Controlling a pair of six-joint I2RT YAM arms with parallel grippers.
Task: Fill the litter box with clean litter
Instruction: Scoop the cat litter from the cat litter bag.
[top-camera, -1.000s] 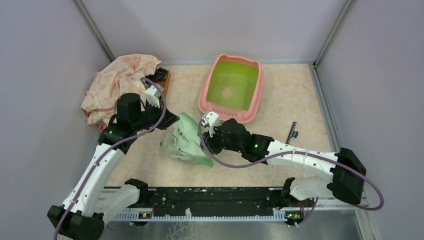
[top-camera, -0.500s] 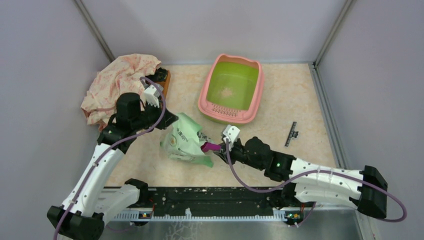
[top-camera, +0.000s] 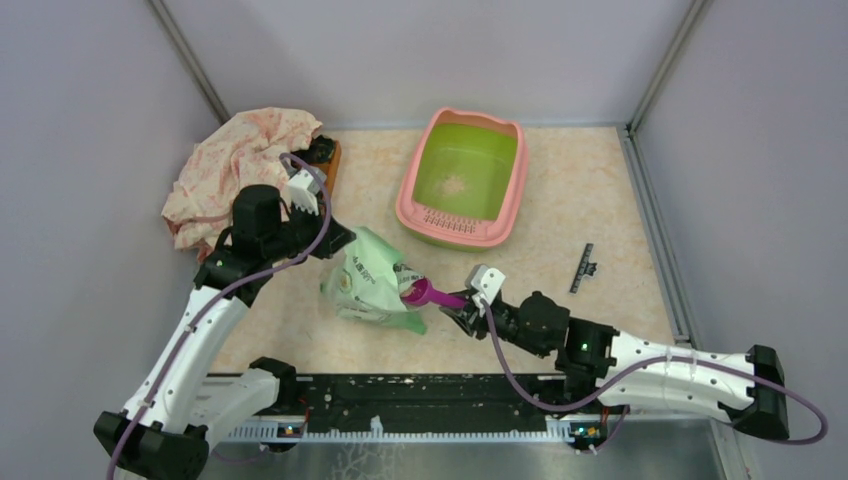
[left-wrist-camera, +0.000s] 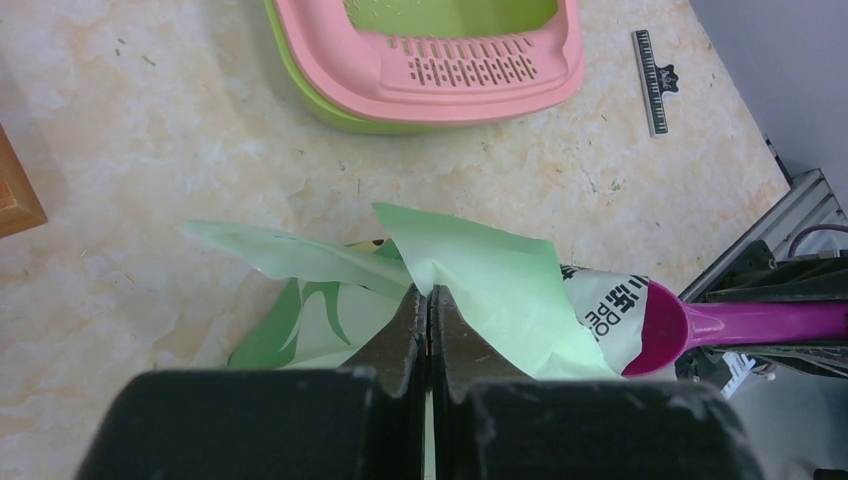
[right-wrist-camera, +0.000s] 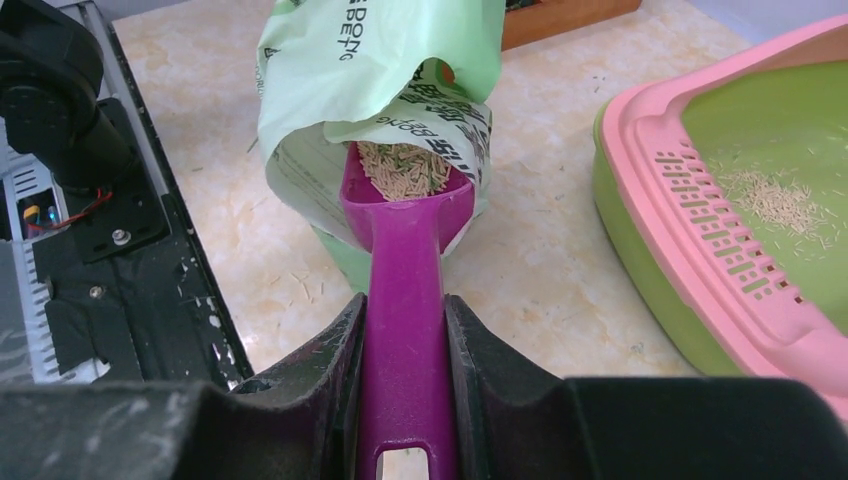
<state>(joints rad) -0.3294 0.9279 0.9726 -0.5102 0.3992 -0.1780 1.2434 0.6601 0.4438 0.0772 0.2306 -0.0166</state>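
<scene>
The litter box (top-camera: 409, 205), pink rim and lime-green inside, stands at the back centre; it also shows in the right wrist view (right-wrist-camera: 650, 170) and the left wrist view (left-wrist-camera: 440, 95). A thin scatter of clean litter (top-camera: 455, 187) lies on its floor. The light green printed bag (top-camera: 368, 285) lies in front of it. My left gripper (left-wrist-camera: 428, 300) is shut on the bag's upper edge. My right gripper (right-wrist-camera: 404, 320) is shut on the magenta scoop's handle (right-wrist-camera: 403, 300). The scoop bowl holds beige granules (right-wrist-camera: 404, 168) at the bag's mouth.
A crumpled pink-patterned cloth (top-camera: 240, 165) covers a wooden box at the back left. A small black ruler (top-camera: 583, 267) lies on the table to the right. Grey walls enclose the table; the black rail (top-camera: 430, 400) runs along the near edge.
My right arm has drawn back to the right and toward the near edge, pulling the scoop out of the bag until its bowl shows at the mouth. The left arm has not moved.
</scene>
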